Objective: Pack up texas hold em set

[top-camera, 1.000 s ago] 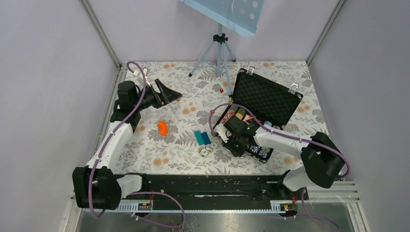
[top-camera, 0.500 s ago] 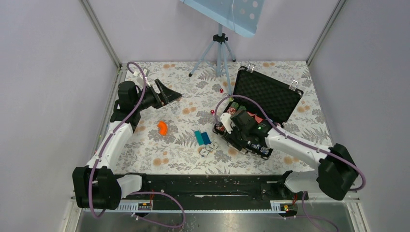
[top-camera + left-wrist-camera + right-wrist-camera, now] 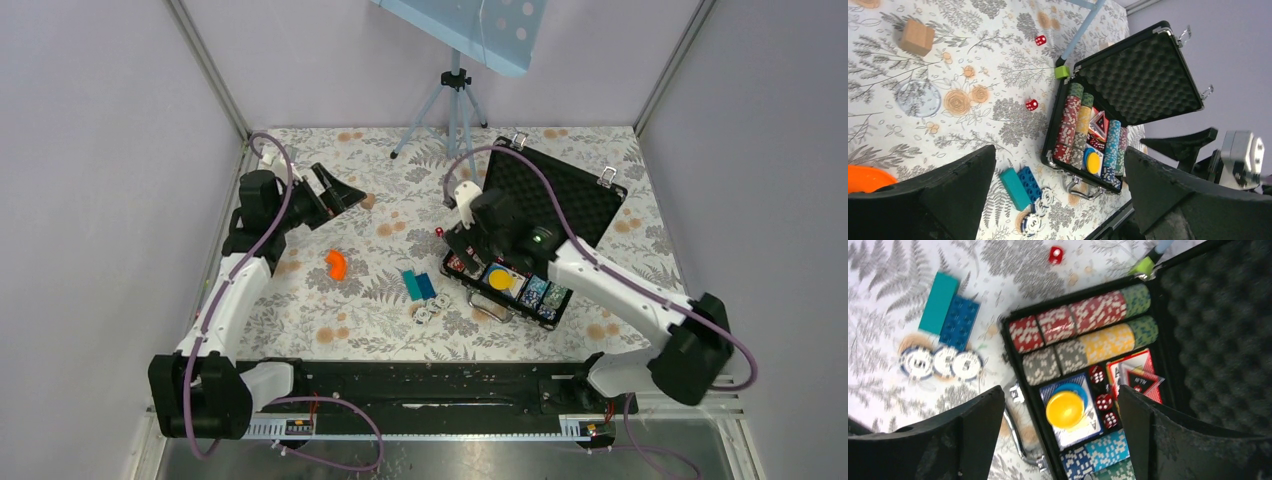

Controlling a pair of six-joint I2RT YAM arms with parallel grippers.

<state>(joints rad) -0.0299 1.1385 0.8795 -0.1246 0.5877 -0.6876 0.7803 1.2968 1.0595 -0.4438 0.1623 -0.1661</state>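
The texas hold em set's black case (image 3: pixel 560 205) lies open at the right, its foam lid (image 3: pixel 1143 75) tilted back. Rows of chips (image 3: pixel 1083 315) fill its tray. A yellow disc (image 3: pixel 1064 409) rests on a blue one over a card, next to red dice (image 3: pixel 1103 402). My right gripper (image 3: pixel 1060 389) hovers open above the tray, holding nothing. Three white chips (image 3: pixel 430 312) lie on the table left of the case handle. A red die (image 3: pixel 440 232) lies by the case's far corner. My left gripper (image 3: pixel 345 192) hangs open and empty at the far left.
Teal and blue bricks (image 3: pixel 420 285) lie beside the loose chips. An orange curved piece (image 3: pixel 337 263) sits further left. A tripod (image 3: pixel 455 100) stands at the back, one black foot by a green block at the case corner. A wooden cube (image 3: pixel 916 37) and another red die (image 3: pixel 1040 40) lie beyond.
My right gripper has lifted from the case's front edge toward the lid and opened; the yellow disc now shows lying in the tray. The left gripper's jaws have spread slightly wider.
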